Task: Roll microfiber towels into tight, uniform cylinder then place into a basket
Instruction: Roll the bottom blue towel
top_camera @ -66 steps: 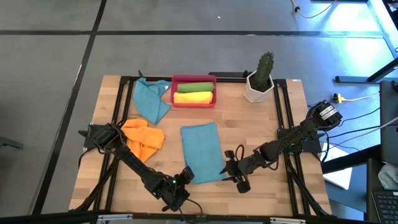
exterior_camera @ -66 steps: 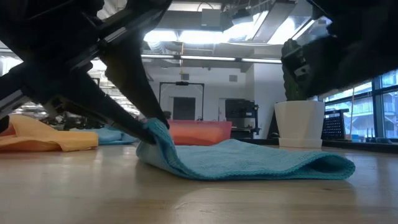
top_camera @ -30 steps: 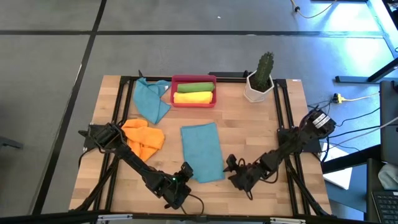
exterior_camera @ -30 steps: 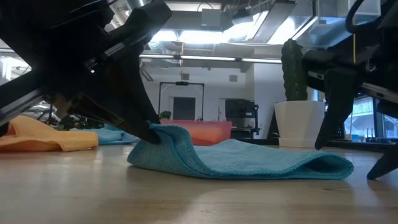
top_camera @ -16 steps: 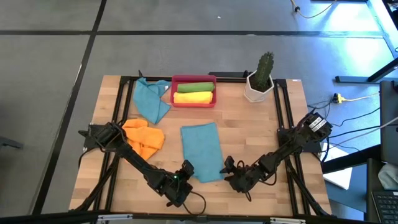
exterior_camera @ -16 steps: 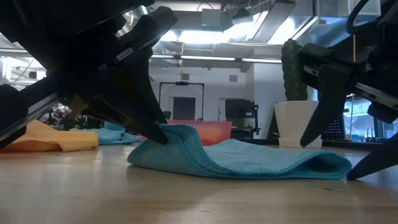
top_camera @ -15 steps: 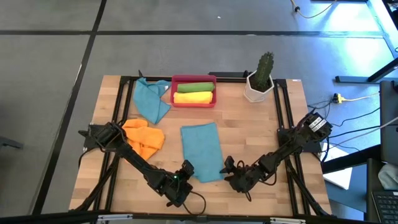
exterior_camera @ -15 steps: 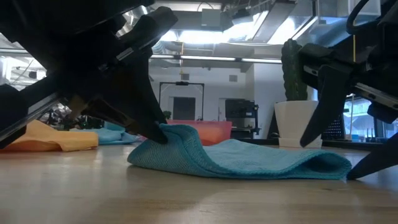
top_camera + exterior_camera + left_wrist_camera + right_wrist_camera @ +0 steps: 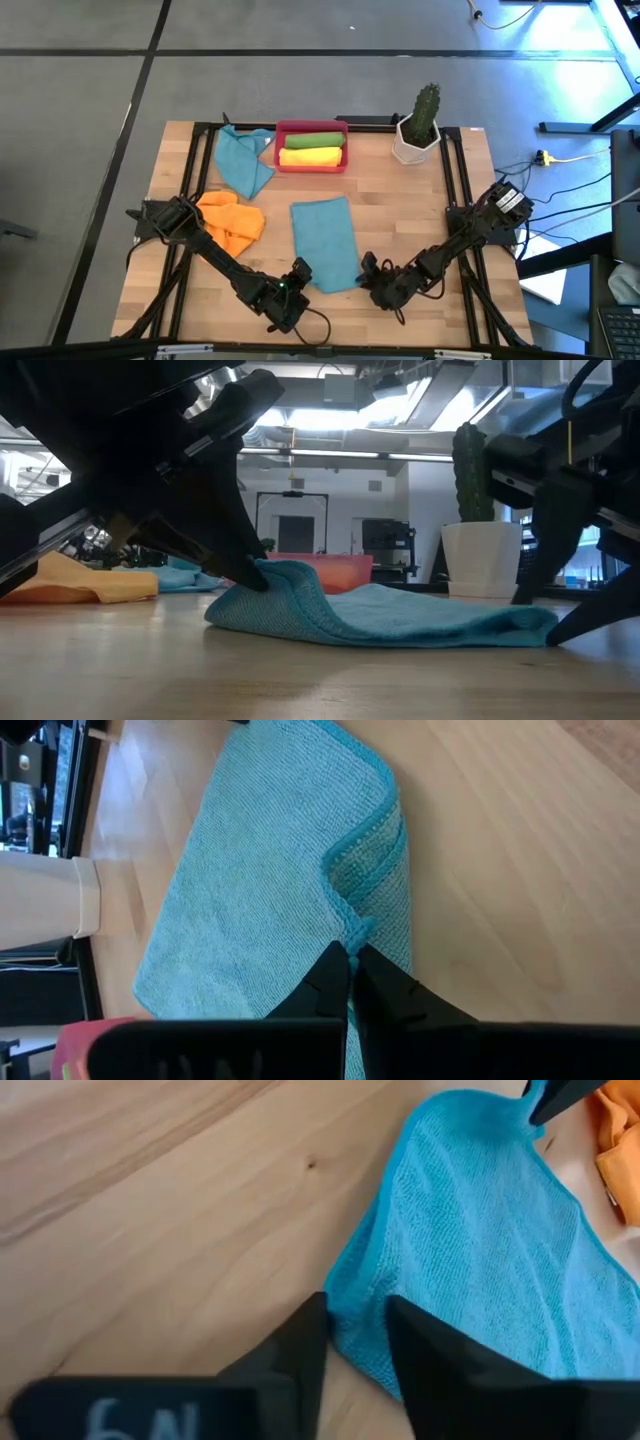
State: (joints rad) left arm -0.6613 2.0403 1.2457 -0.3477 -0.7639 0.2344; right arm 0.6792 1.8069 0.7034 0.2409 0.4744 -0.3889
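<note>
**Grippers at both near corners of the flat teal towel**

Writing you can read is almost nil: only some pale marks on the dark body of the right gripper in its own wrist view, too blurred to make out.

Your left gripper point(image 9: 348, 958) has its fingers pressed together on the near left corner of the teal towel point(image 9: 325, 243), pinching the hem; in the low view that corner is lifted and curled over into a small hump point(image 9: 285, 585) while the rest of the cloth lies flat on the wooden table point(image 9: 420, 210). From above, the same gripper point(image 9: 300, 272) sits at the towel's near left corner.

Your right gripper point(image 9: 352, 1322) is at the near right corner of the same towel. Its two fingers stand a little apart, one on each side of the cloth's corner, with the edge between them; you cannot tell from the pictures whether they have actually gripped it. In the low view the corner lies flat on the table just beside the dark fingers point(image 9: 548, 565).

Elsewhere on your table: the red basket point(image 9: 312, 129) sits at the far edge in the middle, holding a green rolled towel point(image 9: 313, 141) at the back and a yellow rolled towel point(image 9: 310, 156) in front of it. A second teal towel point(image 9: 243, 160) lies crumpled just left of the basket, and an orange towel point(image 9: 230, 220) is bunched near the left edge. A cactus in a white pot point(image 9: 417, 135) stands to the right of the basket.
</note>
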